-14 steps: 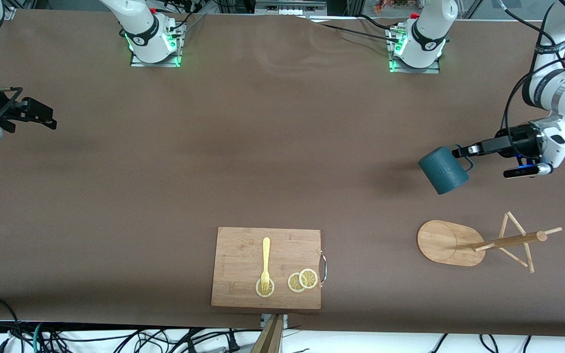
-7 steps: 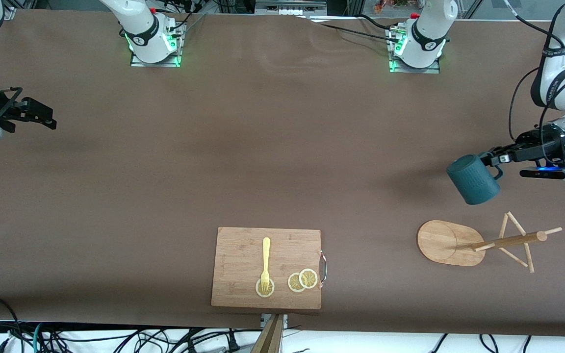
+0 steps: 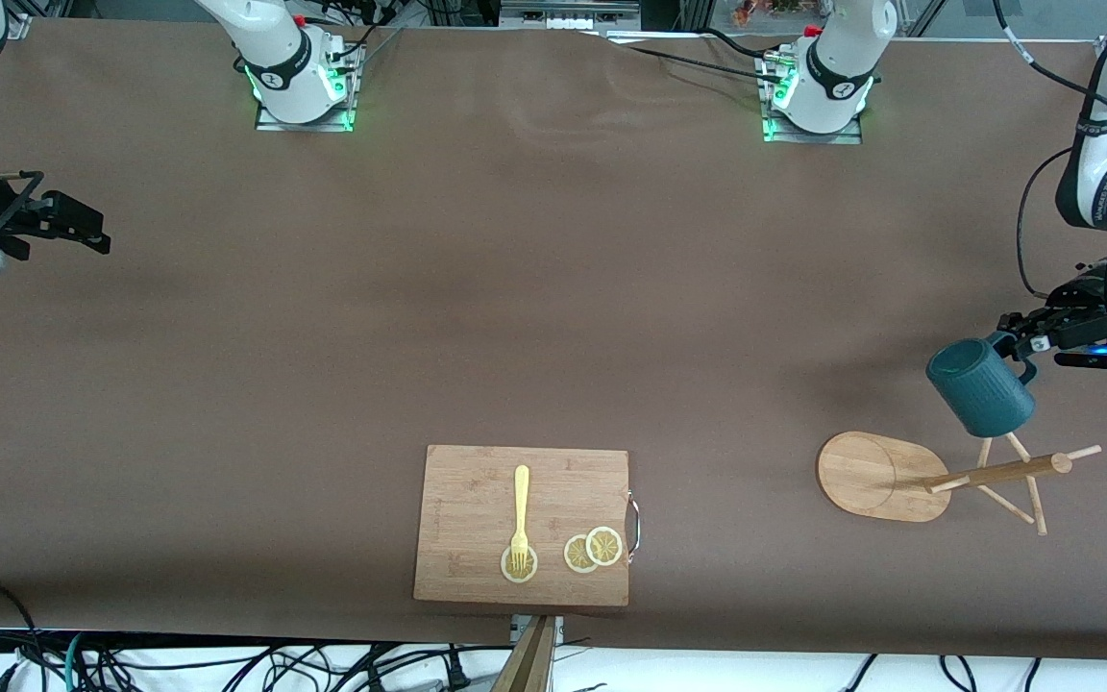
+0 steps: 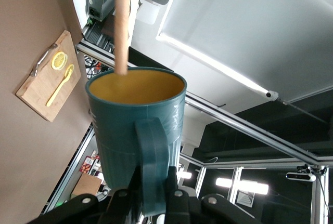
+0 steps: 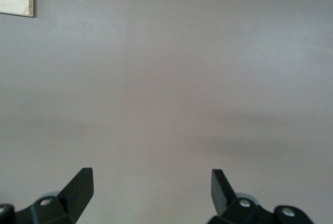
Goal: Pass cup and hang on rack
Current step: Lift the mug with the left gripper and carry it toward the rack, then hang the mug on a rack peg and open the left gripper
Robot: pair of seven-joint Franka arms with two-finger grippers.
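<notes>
The dark teal ribbed cup [image 3: 981,386] hangs in my left gripper [image 3: 1017,343], which is shut on its loop handle [image 4: 152,156] and holds it in the air over the pegs of the wooden rack [image 3: 986,473]. In the left wrist view the cup [image 4: 130,120] shows its tan inside, and a rack peg [image 4: 123,24] ends right at its rim. The rack's oval base [image 3: 871,475] stands at the left arm's end of the table. My right gripper [image 3: 83,231] is open and empty, waiting over bare table at the right arm's end; its fingertips [image 5: 80,182] stand wide apart.
A bamboo cutting board [image 3: 477,481] with a yellow fork [image 3: 520,514] and lemon slices [image 3: 593,550] lies near the table's front edge, at the middle. It also shows in the left wrist view [image 4: 44,86]. The brown table [image 3: 515,317] spreads between the arms.
My left gripper has carried the cup toward the left arm's end of the table and nearer the rack; it now hangs over the rack's pegs. The right arm has not moved.
</notes>
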